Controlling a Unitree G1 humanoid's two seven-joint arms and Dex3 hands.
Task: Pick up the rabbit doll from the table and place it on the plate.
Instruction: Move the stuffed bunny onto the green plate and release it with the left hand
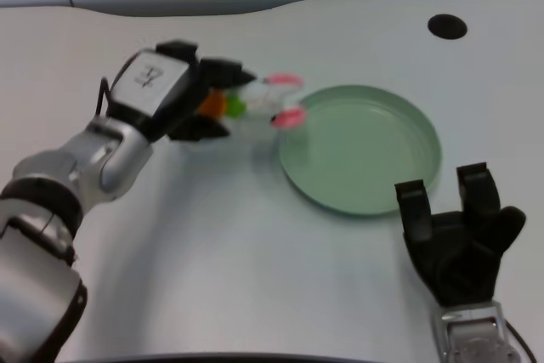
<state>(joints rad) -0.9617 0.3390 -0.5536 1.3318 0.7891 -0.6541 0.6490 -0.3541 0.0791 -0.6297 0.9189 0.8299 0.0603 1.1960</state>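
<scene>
Head view: we find the left hand (191, 91) clamped on the rabbit doll (259, 106), just left of the plate (374, 193). Early release risks dropping it short onto the surface (238, 261).

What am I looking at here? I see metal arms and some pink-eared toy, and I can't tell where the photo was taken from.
This is a humanoid robot seen through its own eyes: the camera sits on its head or chest and looks down at a white table. The silver forearms are its own, each ending in a black hand. Its left hand, on the picture's left, has its fingers around a small rabbit doll, white with pink ears and an orange and green part. The doll is just beside the rim of a pale green plate, which has nothing on it yet. Its right hand rests idle at the lower right.
</scene>
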